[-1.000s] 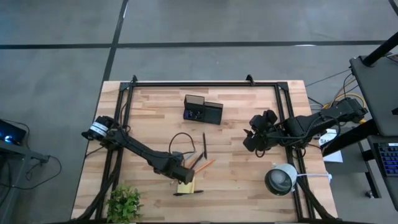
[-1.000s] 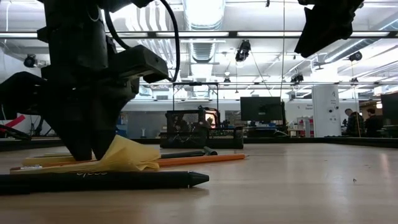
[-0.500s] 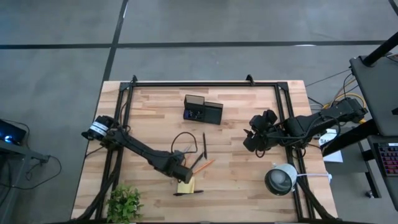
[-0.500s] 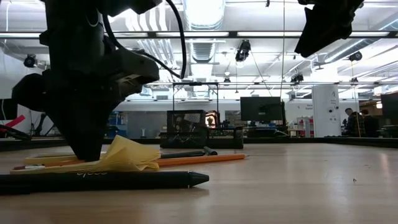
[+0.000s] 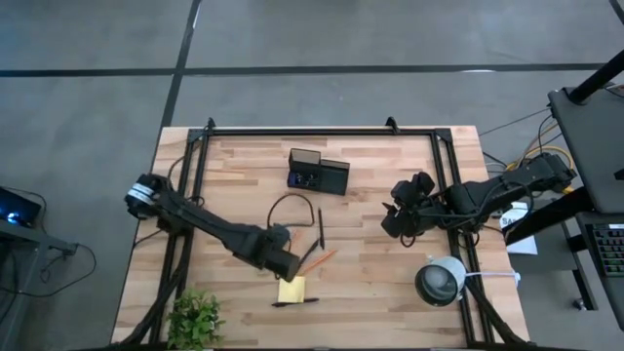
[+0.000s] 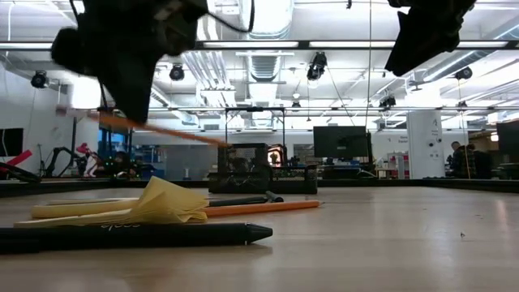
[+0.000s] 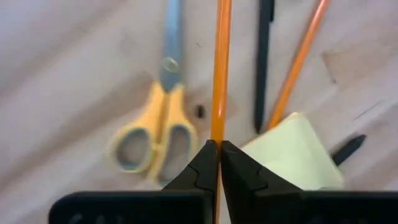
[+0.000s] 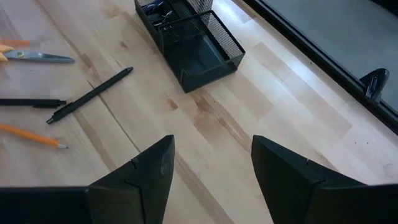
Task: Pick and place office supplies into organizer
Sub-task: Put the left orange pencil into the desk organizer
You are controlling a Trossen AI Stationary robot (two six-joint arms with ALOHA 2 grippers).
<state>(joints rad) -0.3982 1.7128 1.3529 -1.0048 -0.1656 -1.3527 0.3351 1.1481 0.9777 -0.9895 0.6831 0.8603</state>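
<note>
Your table point(image 5: 390, 283) is pale wood planks inside a black frame, standing on a grey floor crossed by dark lines. At its near left corner sits a green plant point(image 5: 195, 317); a round grey-white lamp point(image 5: 441, 281) sits near the right corner. The low view alone opens onto the room behind: ceiling strip lights, monitors and benches, with people far off at the right edge.

Left of centre, your left claw point(image 5: 290, 266) is lifted off the table, and the left wrist view shows it clamped tight on an orange pencil point(image 7: 220, 74). The low view shows that pencil point(image 6: 162, 131) slanting in the air above the pile. The left wrist view shows what lies below: yellow-handled scissors point(image 7: 158, 118), a black pen point(image 7: 263, 62), a second orange pencil point(image 7: 300, 59) and the yellow sticky-note pad point(image 7: 292, 158).

From above, the pad point(image 5: 291, 290) lies just beside another black pen point(image 5: 294, 303). The organizer point(image 5: 318, 172) stands toward the far edge, near the middle; the right wrist view shows its mesh walls point(image 8: 189, 43) and small dark items in one compartment.

To the right, your right claw point(image 5: 398, 220) hovers with its fingers point(image 8: 140, 177) partly open, holding nothing.
</note>
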